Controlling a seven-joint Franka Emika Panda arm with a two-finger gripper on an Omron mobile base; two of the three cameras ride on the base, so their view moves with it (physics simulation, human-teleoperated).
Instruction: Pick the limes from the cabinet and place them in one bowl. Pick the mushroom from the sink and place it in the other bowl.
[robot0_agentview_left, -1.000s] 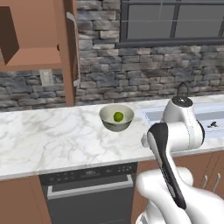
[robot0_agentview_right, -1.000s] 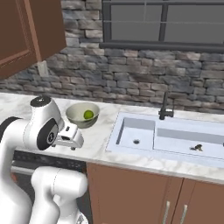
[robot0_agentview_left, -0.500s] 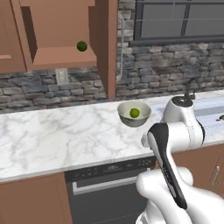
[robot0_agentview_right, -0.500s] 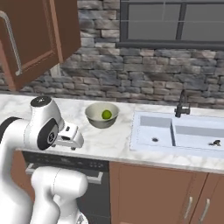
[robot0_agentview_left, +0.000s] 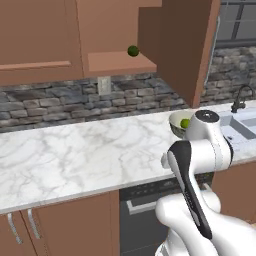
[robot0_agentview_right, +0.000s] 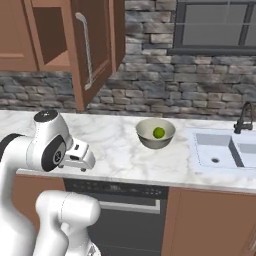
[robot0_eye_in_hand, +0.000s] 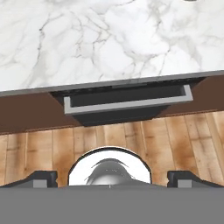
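1. Left base view: a dark lime (robot0_agentview_left: 133, 50) sat on the shelf of the open cabinet (robot0_agentview_left: 112, 62), near the shelf's back edge, above the bowl (robot0_agentview_left: 179, 123). Small, round, smooth and firm, it looked light and apt to roll; I judged a hold across its middle safest. A brighter lime (robot0_agentview_left: 185, 123) lay inside the bowl, which stood on the white veined marble worktop (robot0_agentview_left: 85, 155). The cabinet was flat brown wood; the wall behind was rough grey stone.

2. Right base view: the bowl (robot0_agentview_right: 155, 134) was deep, round and cream-grey, with the bright lime (robot0_agentview_right: 159, 132) resting at its bottom. To the bowl's right lay the pale sink (robot0_agentview_right: 222, 150) with a slim dark faucet (robot0_agentview_right: 243, 118). To its upper left the cabinet door (robot0_agentview_right: 92, 47) stood swung open, with a long silver bar handle.

3. Hand view: the pincer (robot0_eye_in_hand: 111, 178) stood wide and empty, its dark fingertips (robot0_eye_in_hand: 40, 178) far apart, pointing down over the worktop edge toward a dark oven front (robot0_eye_in_hand: 127, 103) and plank floor (robot0_eye_in_hand: 175, 140).
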